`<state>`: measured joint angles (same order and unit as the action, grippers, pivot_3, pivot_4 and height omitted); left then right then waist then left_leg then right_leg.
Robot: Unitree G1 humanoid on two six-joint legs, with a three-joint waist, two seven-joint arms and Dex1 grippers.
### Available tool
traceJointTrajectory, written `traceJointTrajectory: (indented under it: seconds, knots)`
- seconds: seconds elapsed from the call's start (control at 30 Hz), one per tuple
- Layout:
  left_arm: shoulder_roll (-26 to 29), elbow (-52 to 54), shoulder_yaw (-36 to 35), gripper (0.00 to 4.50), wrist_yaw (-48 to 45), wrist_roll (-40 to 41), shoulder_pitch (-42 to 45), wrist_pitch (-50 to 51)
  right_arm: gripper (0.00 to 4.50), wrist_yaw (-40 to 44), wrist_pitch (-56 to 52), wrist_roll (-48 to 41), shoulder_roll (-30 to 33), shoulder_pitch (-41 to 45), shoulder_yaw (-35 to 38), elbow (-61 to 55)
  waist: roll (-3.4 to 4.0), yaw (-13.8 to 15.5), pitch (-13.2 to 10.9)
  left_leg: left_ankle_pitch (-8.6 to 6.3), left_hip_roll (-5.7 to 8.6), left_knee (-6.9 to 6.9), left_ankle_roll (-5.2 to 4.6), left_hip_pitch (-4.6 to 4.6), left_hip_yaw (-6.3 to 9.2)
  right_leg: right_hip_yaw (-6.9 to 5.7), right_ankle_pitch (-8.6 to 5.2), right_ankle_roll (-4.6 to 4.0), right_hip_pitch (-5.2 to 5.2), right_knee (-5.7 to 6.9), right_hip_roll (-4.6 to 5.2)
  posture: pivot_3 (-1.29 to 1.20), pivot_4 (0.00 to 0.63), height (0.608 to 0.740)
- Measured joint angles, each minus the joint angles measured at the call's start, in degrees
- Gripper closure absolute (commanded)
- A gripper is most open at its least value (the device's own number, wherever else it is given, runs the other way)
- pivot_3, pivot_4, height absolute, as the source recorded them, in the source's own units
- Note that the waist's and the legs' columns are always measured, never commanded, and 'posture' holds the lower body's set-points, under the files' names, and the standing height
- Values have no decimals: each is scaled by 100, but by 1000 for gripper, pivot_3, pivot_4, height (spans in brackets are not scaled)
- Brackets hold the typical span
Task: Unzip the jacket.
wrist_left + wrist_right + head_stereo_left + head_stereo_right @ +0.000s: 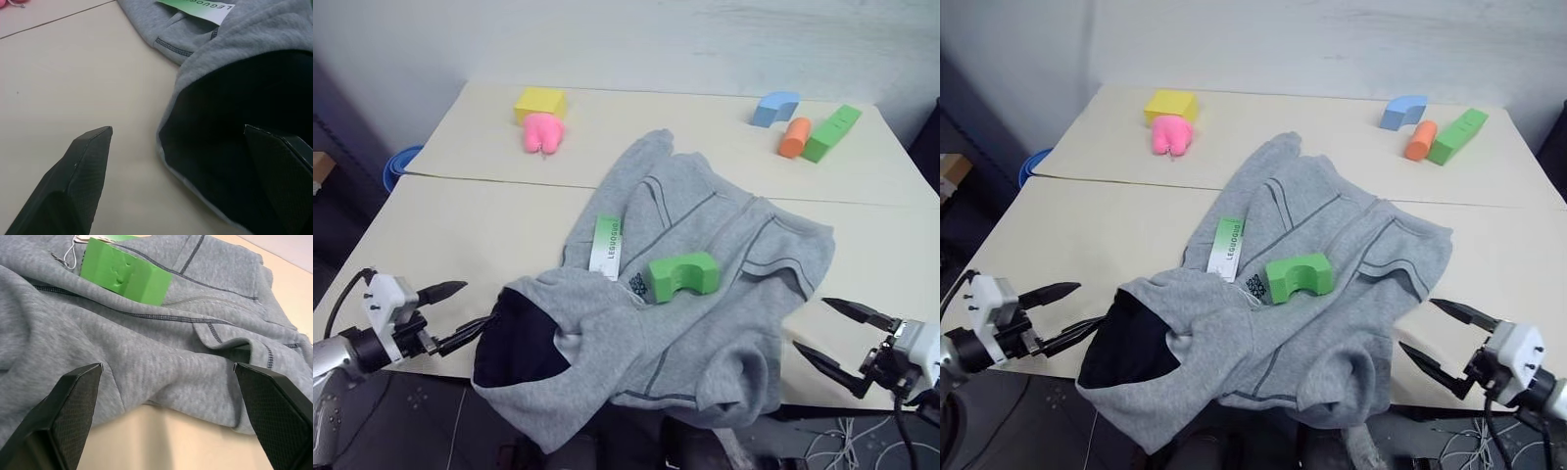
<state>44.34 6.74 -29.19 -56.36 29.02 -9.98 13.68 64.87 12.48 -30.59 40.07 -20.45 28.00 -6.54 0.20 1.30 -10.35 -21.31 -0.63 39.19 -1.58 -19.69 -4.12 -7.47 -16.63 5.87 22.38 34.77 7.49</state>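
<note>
Beige tabletop (460,245) carries a rumpled grey fleece jacket (724,294) overhanging its near edge; flanking it, left gripper (460,311) and right gripper (837,335) spread wide, empty.

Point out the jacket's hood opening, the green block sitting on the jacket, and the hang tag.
jacket hood (521,343), left eye view, on the dark navy lining.
green block (683,274), left eye view, on its front face.
hang tag (1227,247), right eye view, on its white lower half.
</note>
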Motion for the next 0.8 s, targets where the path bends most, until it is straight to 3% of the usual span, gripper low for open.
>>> traceJointTrajectory:
  seconds: [0.53,0.8]
  knots:
    - [224,24,60,0,-490,753,678,776,14,82,-251,-33,-1,-7,-25,-264,1,-3,0,-2,1,0,-1,0,-2,1,0,0,1,9,1,0,150,740]
    - [305,192,449,0,-541,831,1417,966,14,-90,-704,-96,26,492,-112,-512,3,-12,-1,-2,2,0,0,-1,-6,1,0,0,4,11,-6,0,150,740]
